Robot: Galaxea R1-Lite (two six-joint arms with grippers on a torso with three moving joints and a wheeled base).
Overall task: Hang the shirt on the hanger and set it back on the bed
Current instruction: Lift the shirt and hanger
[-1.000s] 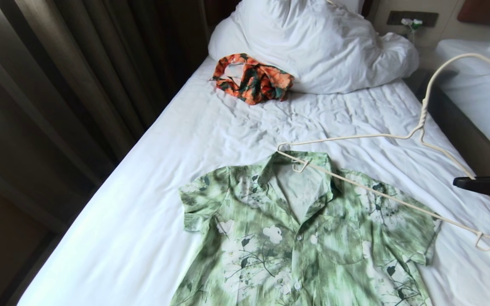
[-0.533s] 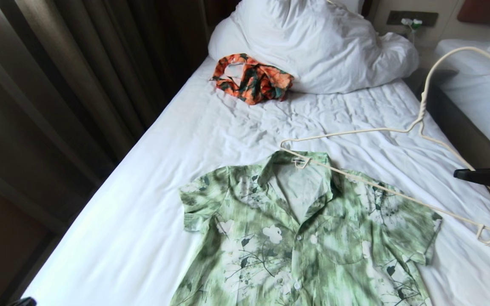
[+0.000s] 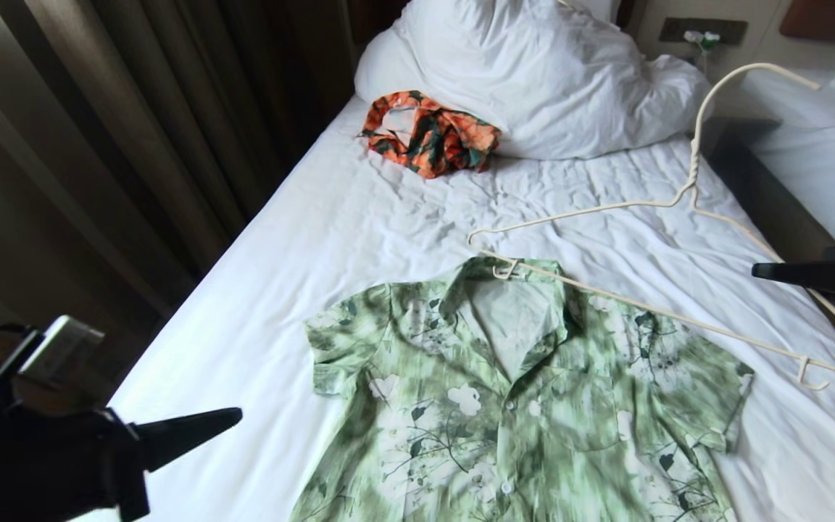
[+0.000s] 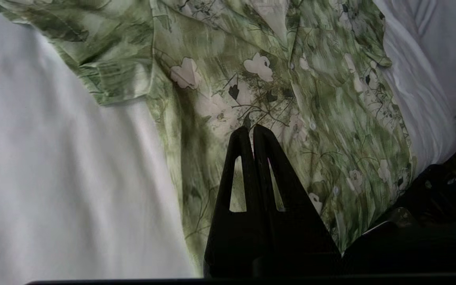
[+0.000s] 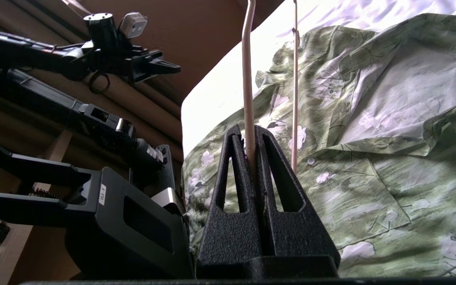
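The light green floral shirt lies flat and face up on the bed, collar toward the pillows. The cream wire hanger is tilted above the shirt's right shoulder, its far tip near the collar and its hook up in the air. My right gripper at the right edge is shut on the hanger's wire, which runs out from between its fingertips. My left gripper hangs at the lower left beside the shirt's sleeve. It is shut and empty, pointing at the shirt's front.
An orange-and-dark-green garment is bunched beside the white duvet at the head of the bed. Dark curtains run along the left side. A second white bed stands to the right across a narrow gap.
My left arm has moved into the head view at the lower left. My right gripper has carried the hanger a little up and to the left. The shirt has not moved.
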